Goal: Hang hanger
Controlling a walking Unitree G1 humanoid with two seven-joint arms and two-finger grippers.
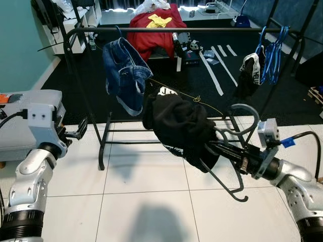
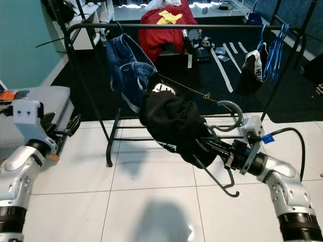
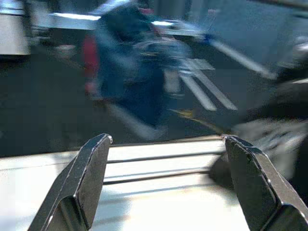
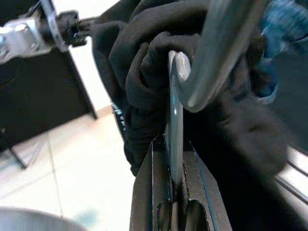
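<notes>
My right gripper (image 1: 222, 147) is shut on a grey hanger (image 1: 241, 127) that carries a black garment (image 1: 179, 126). The hanger's hook curls up just right of the garment, well below the black rail (image 1: 202, 30) of the clothes rack. In the right wrist view the fingers (image 4: 161, 183) clamp the hanger's flat neck (image 4: 175, 125) with the black cloth behind it. My left gripper (image 1: 78, 132) is open at the left, near the rack's left post, with nothing between its fingertips (image 3: 91, 173).
Blue jeans (image 1: 123, 70) hang on the rail at the left; blue hangers (image 1: 272, 50) and a dark garment (image 1: 250, 70) hang at its right end. A grey seat (image 1: 30, 121) sits at far left. A red-covered heap (image 1: 154, 27) lies beyond the rack.
</notes>
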